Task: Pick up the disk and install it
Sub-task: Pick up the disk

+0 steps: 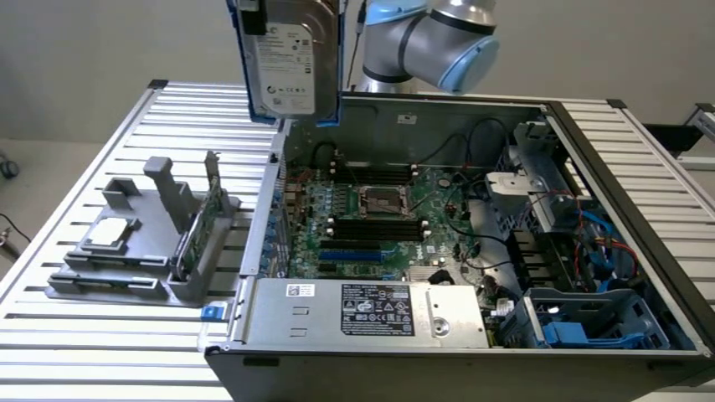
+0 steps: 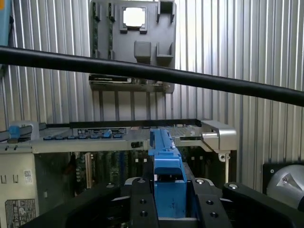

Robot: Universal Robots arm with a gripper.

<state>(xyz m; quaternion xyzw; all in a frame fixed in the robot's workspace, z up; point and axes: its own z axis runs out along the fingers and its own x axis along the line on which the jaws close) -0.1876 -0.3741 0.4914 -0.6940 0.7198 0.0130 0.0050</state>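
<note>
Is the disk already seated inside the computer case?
No, the disk hangs upright in the air, well above the open computer case.

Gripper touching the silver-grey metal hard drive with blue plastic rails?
Touching. Wrist view: the gripper clamps the hard drive by its blue rail, black fingers against both sides; exterior view shows it held aloft.

On a ribbed aluminium table (image 1: 95,360): an open desktop computer case (image 1: 447,115) lying on its side toward the exterior view's right, and a grey slotted fixture (image 1: 123,276) just beside it toward the exterior view's left
</note>
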